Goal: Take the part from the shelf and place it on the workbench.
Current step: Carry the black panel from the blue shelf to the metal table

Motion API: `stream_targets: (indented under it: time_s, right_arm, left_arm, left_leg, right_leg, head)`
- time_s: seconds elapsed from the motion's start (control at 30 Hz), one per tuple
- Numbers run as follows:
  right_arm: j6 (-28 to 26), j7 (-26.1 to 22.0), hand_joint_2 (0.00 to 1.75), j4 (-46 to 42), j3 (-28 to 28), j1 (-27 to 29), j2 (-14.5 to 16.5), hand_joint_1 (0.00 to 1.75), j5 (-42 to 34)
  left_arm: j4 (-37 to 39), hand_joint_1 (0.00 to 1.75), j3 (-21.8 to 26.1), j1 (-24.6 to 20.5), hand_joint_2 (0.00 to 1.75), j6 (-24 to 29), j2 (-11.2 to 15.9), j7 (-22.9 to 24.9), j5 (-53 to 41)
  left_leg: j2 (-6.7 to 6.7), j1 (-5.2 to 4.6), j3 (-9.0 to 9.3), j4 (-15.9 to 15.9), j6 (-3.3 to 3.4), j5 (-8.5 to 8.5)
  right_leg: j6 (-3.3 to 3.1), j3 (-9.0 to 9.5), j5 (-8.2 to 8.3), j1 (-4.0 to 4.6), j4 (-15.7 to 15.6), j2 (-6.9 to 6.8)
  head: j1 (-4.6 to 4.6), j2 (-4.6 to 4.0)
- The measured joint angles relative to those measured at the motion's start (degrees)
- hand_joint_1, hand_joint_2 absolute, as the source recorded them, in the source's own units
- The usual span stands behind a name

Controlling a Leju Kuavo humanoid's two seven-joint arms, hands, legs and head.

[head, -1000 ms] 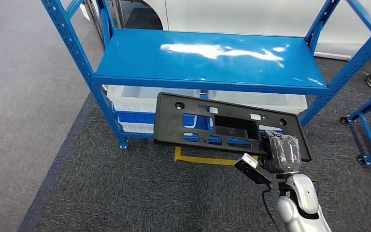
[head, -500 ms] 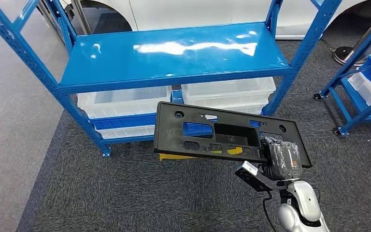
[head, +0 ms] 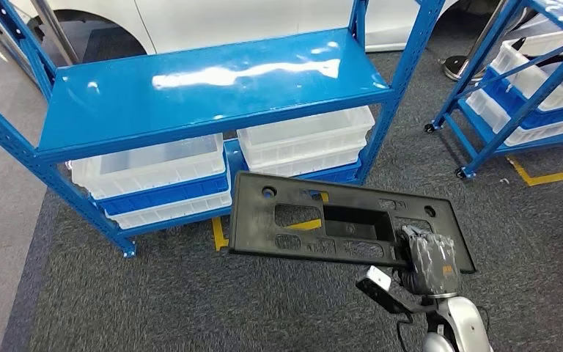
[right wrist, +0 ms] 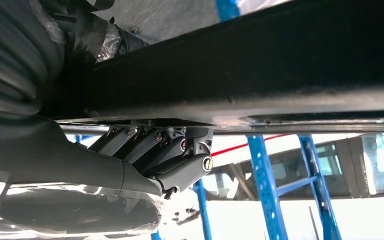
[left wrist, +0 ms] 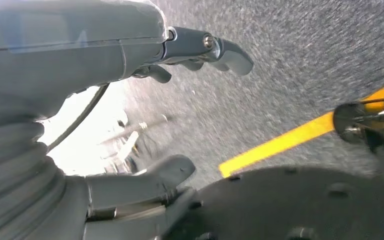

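A long black plastic part [head: 315,220] with several cut-outs hangs flat in the air over the grey carpet, in front of the blue shelf [head: 190,88]. My right hand [head: 430,260] grips it at its near right corner. The right wrist view has the part's dark edge [right wrist: 260,75] running across, with my right hand's fingers [right wrist: 170,150] curled under it. My left hand [left wrist: 170,105] hangs over the carpet, fingers apart, holding nothing.
Under the shelf's blue board stand white bins [head: 154,172] on a lower level. A second blue rack [head: 513,88] with white bins stands to the right. Yellow floor tape [head: 550,174] runs on the carpet.
The whole picture has shifted: the camera has turned right, so the shelf slides left and a second rack comes in. The part stays in my right hand, unchanged.
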Motion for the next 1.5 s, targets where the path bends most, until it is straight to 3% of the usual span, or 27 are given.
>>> stream_targets:
  time_s: [0.07,0.1,0.17,0.2,0.3,0.37,0.4,0.43,0.5,0.57,0.63,0.67,0.7,0.73,0.8,0.87,0.93,1.0,1.07,1.1,1.17,1.2,1.23,1.3,1.37,1.43,1.5]
  right_arm:
    - [-0.8,0.0,1.75,-1.1,-0.4,1.5,0.0,1.69,0.7]
    - [-1.2,0.1,1.75,-1.5,-0.6,2.4,0.0,1.69,1.1]
    - [-2.0,0.3,1.75,-2.0,-0.7,4.3,0.1,1.69,2.0]
    - [-2.2,0.3,1.75,-2.2,-0.7,5.2,0.2,1.69,2.3]
    - [-2.4,0.3,1.75,-3.0,-0.8,6.4,0.4,1.69,2.7]
    - [-2.8,0.4,1.75,-3.2,-0.8,6.5,0.7,1.69,2.8]
    - [-3.0,0.6,1.75,-3.3,-0.8,6.5,0.9,1.69,3.0]
    - [-3.1,0.8,1.75,-3.3,-0.8,6.6,1.1,1.69,3.2]
    - [-3.2,1.6,1.75,-3.6,-0.7,6.6,1.7,1.69,3.9]
    - [-3.1,2.7,1.75,-4.0,-0.3,6.4,2.3,1.69,4.5]
    - [-2.7,3.9,1.75,-4.2,0.5,5.7,2.7,1.69,4.9]
    - [-2.2,4.5,1.75,-4.2,1.0,5.1,2.7,1.69,4.9]
    - [-1.7,5.0,1.75,-4.2,1.6,4.3,2.8,1.69,4.8]
    - [-1.2,5.4,1.75,-4.2,2.2,3.4,2.9,1.69,4.7]
    - [-0.7,6.0,1.75,-4.2,2.9,1.7,3.0,1.69,4.5]
    - [-0.6,6.2,1.75,-4.3,3.2,0.6,3.0,1.69,4.4]
    - [-0.5,6.3,1.75,-4.3,3.4,0.2,3.0,1.69,4.4]
    - [-0.5,6.3,1.75,-4.3,3.6,0.0,2.9,1.69,4.4]
    - [-0.4,6.3,1.75,-4.2,3.7,-0.3,2.9,1.69,4.4]
    - [-0.4,6.3,1.75,-4.2,3.8,-0.4,2.9,1.69,4.4]
    - [-0.3,6.3,1.75,-4.1,3.8,-0.5,3.0,1.69,4.4]
    - [-0.2,6.3,1.75,-4.1,3.8,-0.5,3.0,1.69,4.4]
    - [-0.2,6.3,1.75,-4.1,3.8,-0.5,3.0,1.69,4.4]
    - [-0.2,6.3,1.75,-4.1,3.8,-0.6,3.0,1.69,4.4]
    - [-0.2,6.4,1.75,-4.1,3.8,-0.8,3.0,1.69,4.4]
    - [-0.2,6.4,1.75,-4.1,3.9,-0.8,3.0,1.69,4.4]
    - [-0.2,6.4,1.75,-4.2,3.9,-0.8,3.0,1.69,4.4]
  left_arm:
    - [0.0,0.00,-0.5,0.3,1.75,0.0,-0.1,0.5,-0.9]
    - [0.0,0.00,-0.8,0.4,1.75,-0.1,-0.1,0.8,-1.4]
    - [0.0,0.00,-1.4,0.5,1.75,-0.1,0.0,1.1,-2.2]
    - [0.0,0.00,-1.7,0.5,1.75,-0.1,0.0,1.2,-2.4]
    - [0.0,0.00,-2.3,0.4,1.75,-0.1,0.0,1.1,-2.8]
    - [0.0,0.00,-2.7,0.3,1.75,0.2,0.1,0.4,-3.5]
    - [0.0,0.00,-3.1,0.3,1.75,0.5,0.2,-0.3,-4.0]
    - [0.0,0.00,-3.5,0.2,1.75,0.8,0.3,-1.1,-4.7]
    - [0.0,0.00,-4.4,0.1,1.75,1.3,0.8,-2.8,-5.7]
    - [0.0,0.00,-4.9,0.1,1.75,1.4,1.4,-3.0,-6.3]
    - [0.0,0.00,-5.1,0.1,1.75,1.3,1.9,-1.6,-6.8]
    - [0.0,0.00,-5.1,0.2,1.75,1.1,2.2,-0.9,-6.9]
    - [0.0,0.00,-5.1,0.2,1.75,1.0,2.5,-0.5,-7.0]
    - [0.0,0.00,-5.1,0.2,1.75,0.9,2.8,-0.3,-6.9]
    - [0.0,0.00,-5.1,0.1,1.75,0.9,3.1,-0.2,-6.9]
    - [0.0,0.00,-5.1,0.0,1.75,0.9,3.2,-0.1,-6.9]
    - [0.0,0.00,-5.2,-0.1,1.75,0.9,3.3,-0.1,-6.9]
    - [0.0,0.00,-5.2,-0.1,1.75,0.9,3.3,0.0,-6.9]
    - [0.0,0.00,-5.3,-0.1,1.75,0.9,3.4,0.0,-6.9]
    - [0.0,0.00,-5.3,0.0,1.75,0.9,3.4,0.0,-6.9]
    - [0.0,0.00,-5.3,0.0,1.75,0.9,3.5,0.0,-6.9]
    - [0.0,0.00,-5.3,0.0,1.75,0.9,3.5,0.0,-6.9]
    - [0.0,0.00,-5.3,0.0,1.75,0.9,3.5,0.0,-6.9]
    - [0.0,0.00,-5.4,-0.1,1.75,0.9,3.4,0.0,-6.9]
    - [0.0,0.00,-5.4,-0.1,1.75,0.9,3.4,0.0,-6.9]
    - [0.0,0.00,-5.4,-0.3,1.75,0.9,3.4,0.0,-6.9]
    - [0.0,0.00,-5.4,-0.4,1.75,0.9,3.5,0.0,-6.8]
  left_leg:
    - [1.57,-0.04,-0.04,-0.2,0.32,0.16]
    - [2.39,-0.10,-0.11,-0.2,0.33,0.14]
    - [3.85,-0.15,-0.18,-0.1,0.26,0.07]
    - [4.58,-0.15,-0.19,-0.1,0.19,0.01]
    - [6.46,-0.43,-0.07,0.1,-0.30,-0.30]
    - [7.52,-0.65,0.12,0.1,-0.84,-0.47]
    - [8.02,-0.67,0.28,0.1,-1.12,-0.51]
    - [8.12,-0.62,0.35,0.2,-1.45,-0.72]
    - [6.07,-0.49,-0.37,2.4,-2.04,-2.64]
    - [3.15,-0.37,-3.06,8.8,-2.39,-6.63]
    - [2.30,-0.36,-5.99,15.6,-2.53,-9.25]
    - [2.20,-0.34,-6.39,16.5,-2.55,-8.90]
    - [2.01,-0.29,-5.74,15.1,-2.52,-7.40]
    - [1.43,-0.18,-4.19,11.7,-2.44,-5.16]
    - [-1.19,0.15,-1.01,4.5,-2.27,-2.14]
    - [-2.76,0.25,0.09,1.8,-2.11,-1.74]
    - [-1.70,0.25,0.15,1.4,-1.63,-1.41]
    - [-0.24,0.43,0.23,0.8,-0.84,-0.89]
    - [1.33,0.37,0.18,0.5,-0.37,-0.65]
    - [2.15,0.25,0.12,0.5,-0.29,-0.65]
    - [3.75,0.07,0.06,0.6,-0.25,-0.75]
    - [4.48,0.01,0.09,0.6,-0.27,-0.81]
    - [5.17,-0.05,0.19,0.6,-0.33,-0.90]
    - [6.37,-0.29,0.43,0.6,-0.57,-1.16]
    - [7.37,-0.46,0.59,0.6,-0.97,-1.34]
    - [8.32,-0.54,0.90,0.3,-1.50,-1.41]
    - [6.92,-0.48,0.84,1.3,-2.05,-2.58]
  right_leg:
    - [0.41,-2.83,-3.77,-0.15,6.4,-2.97]
    - [0.63,-4.31,-5.29,-0.31,9.8,-3.67]
    - [0.86,-4.85,-5.49,-0.53,12.0,-4.28]
    - [0.85,-3.44,-4.16,-0.55,9.8,-4.60]
    - [0.21,2.99,-0.34,-0.01,-1.2,-7.18]
    - [-0.35,4.04,-0.20,0.47,-3.5,-7.69]
    - [-0.60,3.92,-0.01,0.48,-3.6,-7.08]
    - [-0.87,3.93,0.15,0.30,-3.7,-6.54]
    - [-1.52,3.95,0.57,-0.11,-4.1,-5.51]
    - [-1.98,3.83,0.85,-0.27,-4.3,-4.54]
    - [-2.15,3.59,0.96,-0.21,-4.1,-3.22]
    - [-2.16,3.47,0.97,-0.21,-3.9,-2.39]
    - [-2.14,3.35,0.96,-0.24,-3.6,-1.50]
    - [-2.05,3.24,0.90,-0.27,-3.3,-0.64]
    - [-1.68,2.84,0.71,-0.26,-2.5,0.79]
    - [-0.99,2.24,0.81,-0.26,-2.1,1.92]
    - [-0.20,1.79,1.16,-0.43,-2.2,3.00]
    - [0.37,0.93,0.14,-0.34,-0.8,1.34]
    - [0.85,-1.71,-3.18,-0.20,4.7,-2.34]
    - [1.08,-3.45,-4.94,-0.28,8.5,-3.49]
    - [1.31,-5.39,-6.09,-0.46,13.0,-4.25]
    - [1.26,-4.82,-5.11,-0.49,12.1,-4.43]
    - [1.07,-3.06,-3.30,-0.43,9.0,-4.82]
    - [0.22,1.29,-0.39,0.13,0.9,-7.20]
    - [-0.61,3.19,0.34,0.89,-3.0,-8.63]
    - [-1.17,3.20,0.54,1.06,-3.4,-7.53]
    - [-1.77,3.62,1.07,0.61,-4.3,-6.36]
  head:
    - [0.11,0.00]
    - [0.10,0.00]
    - [0.11,0.00]
    - [0.11,0.00]
    - [0.09,0.00]
    - [0.06,0.00]
    - [0.06,0.00]
    - [0.05,0.00]
    - [0.04,0.00]
    - [0.01,0.00]
    - [0.00,0.00]
    - [0.00,0.00]
    - [0.00,0.00]
    - [0.00,0.00]
    - [0.01,0.00]
    - [0.03,0.00]
    - [0.02,0.00]
    - [0.16,0.00]
    - [0.34,0.00]
    - [0.37,0.00]
    - [0.37,0.00]
    - [0.37,0.00]
    - [0.37,0.00]
    - [0.36,0.00]
    - [0.36,0.00]
    - [0.36,0.00]
    - [0.31,0.00]
